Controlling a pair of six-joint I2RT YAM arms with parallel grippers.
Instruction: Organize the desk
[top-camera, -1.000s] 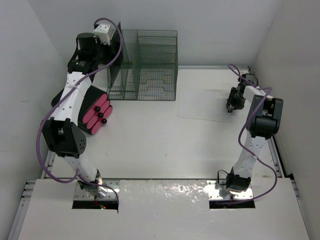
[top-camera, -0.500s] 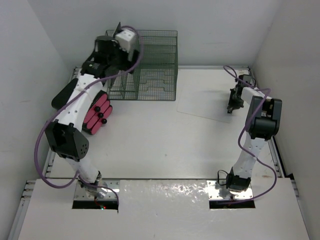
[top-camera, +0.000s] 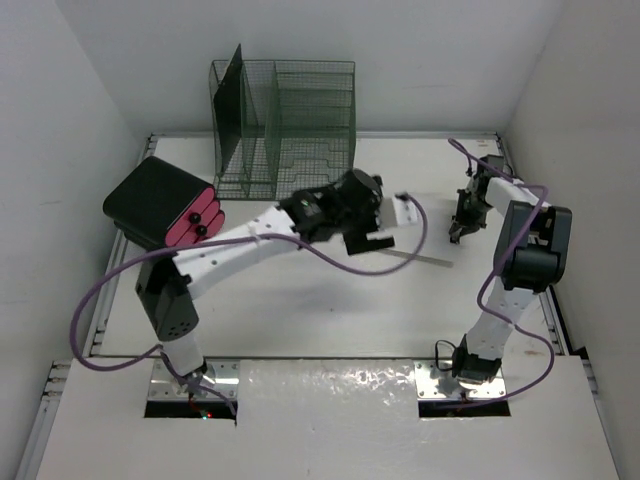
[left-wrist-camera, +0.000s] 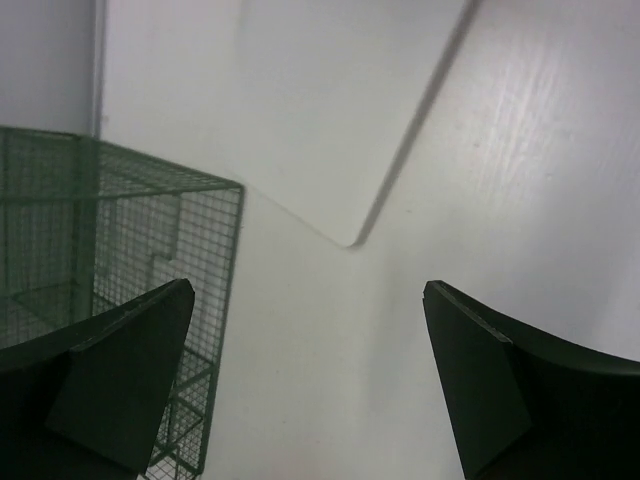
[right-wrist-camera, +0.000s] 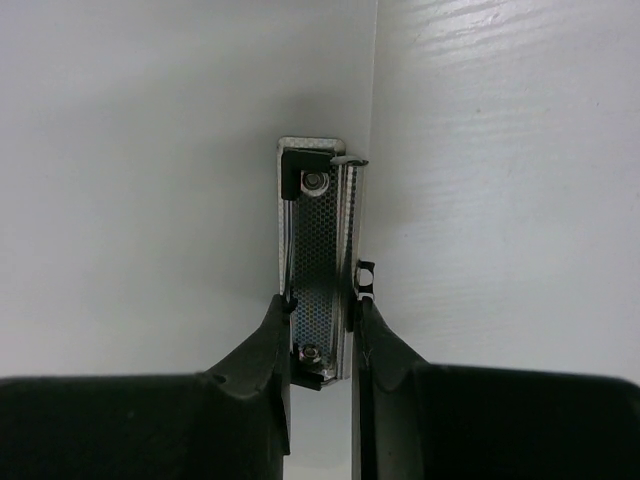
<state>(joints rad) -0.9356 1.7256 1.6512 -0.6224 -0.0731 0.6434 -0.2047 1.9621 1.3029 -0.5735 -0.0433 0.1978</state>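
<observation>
Clip (right-wrist-camera: 318, 230) of white board (left-wrist-camera: 330, 110) pinched tight in right gripper (right-wrist-camera: 322, 305), far right of desk (top-camera: 300, 310). Left gripper (left-wrist-camera: 308, 290) wide open, holds nothing, near board corner. Desk lies under 2 arms. Lift slow, grip firm, aim for green rack (top-camera: 310, 120).

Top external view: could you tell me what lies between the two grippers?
A thin white sheet, clamped at its metal clip by the right gripper; the top and left wrist views show it.

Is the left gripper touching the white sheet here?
Apart. The left wrist view shows the left gripper open, with bare desk between both fingertips and the white sheet, whose corner stops short of them.
</observation>
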